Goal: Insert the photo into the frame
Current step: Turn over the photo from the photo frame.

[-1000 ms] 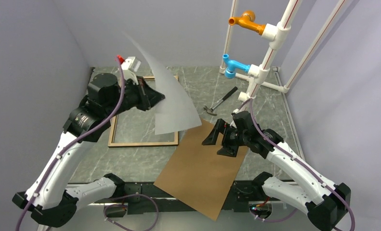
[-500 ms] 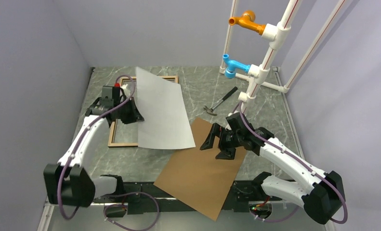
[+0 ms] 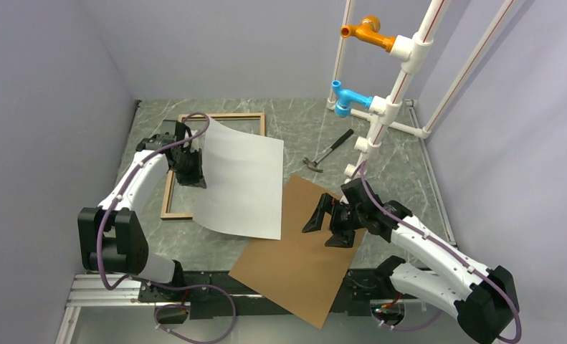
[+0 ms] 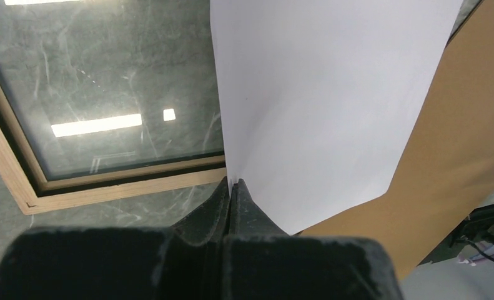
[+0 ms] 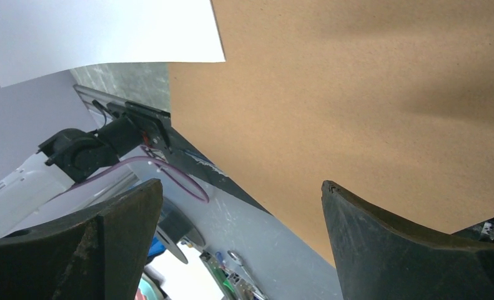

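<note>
1. The grey marbled table [image 3: 302, 129] carries everything. A white pipe stand [image 3: 402, 79] with orange and blue fittings rises at its far right.
2. The brown backing board [image 3: 294, 265] lies flat in the near middle, its near corner jutting past the table edge.
3. The photo [image 3: 241, 183] has its plain white back up and its sheet is slightly bowed. It covers the right part of the frame, and its near right corner reaches over the board's left edge. I cannot tell whether it rests on the board.
4. The frame [image 3: 226, 115] lies flat at far left, brown wood side up. A reflective pane sits inside its rails, and the photo is not seated in it.
5. The left gripper [image 3: 194, 173] is clenched on the photo's left edge. The wrist view shows the fingertips [image 4: 233, 186] pressed together with the sheet pinched between them.
6. The right gripper [image 3: 328, 228] is spread wide above the board's right half, grasping nothing. The board, the table edge and the floor show between its fingers [image 5: 369, 231].
7. A hammer [image 3: 328, 152] lies beyond the board, near the stand's base.
</note>
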`<state>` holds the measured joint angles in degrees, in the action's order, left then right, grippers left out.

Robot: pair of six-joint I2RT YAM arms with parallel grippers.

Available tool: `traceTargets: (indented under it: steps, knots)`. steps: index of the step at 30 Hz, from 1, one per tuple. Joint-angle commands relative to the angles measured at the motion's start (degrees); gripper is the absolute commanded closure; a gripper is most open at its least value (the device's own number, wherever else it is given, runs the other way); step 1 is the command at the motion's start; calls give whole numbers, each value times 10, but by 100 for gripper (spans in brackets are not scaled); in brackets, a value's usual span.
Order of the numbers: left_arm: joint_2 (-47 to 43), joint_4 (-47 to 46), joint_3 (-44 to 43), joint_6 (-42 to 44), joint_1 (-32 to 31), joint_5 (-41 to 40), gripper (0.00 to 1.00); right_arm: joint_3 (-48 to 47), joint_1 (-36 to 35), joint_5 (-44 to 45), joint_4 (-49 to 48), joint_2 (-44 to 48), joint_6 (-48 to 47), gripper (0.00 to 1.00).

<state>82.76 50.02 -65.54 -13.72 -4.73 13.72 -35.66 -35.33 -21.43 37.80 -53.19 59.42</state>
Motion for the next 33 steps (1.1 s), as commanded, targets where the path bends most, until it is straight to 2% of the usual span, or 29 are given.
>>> traceTargets:
  steps: [1,6,10,14,24,33]
  knots:
    - [-15,-7,10,35,2,-18,100,25,0,-13,-32,17,21,0]
    - [-50,-41,67,26,2,-38,100,41,0,-15,-62,13,28,0]
    - [-64,-51,84,20,2,-45,100,35,0,-30,-80,-24,11,0]
    - [-57,-45,72,12,2,-58,100,22,0,-30,-74,-52,-10,0]
    - [-36,-55,19,-15,10,-93,100,66,-1,-33,-89,-31,-10,0]
    - [2,-66,-35,-5,70,-95,100,70,0,-47,-110,-61,-22,0]
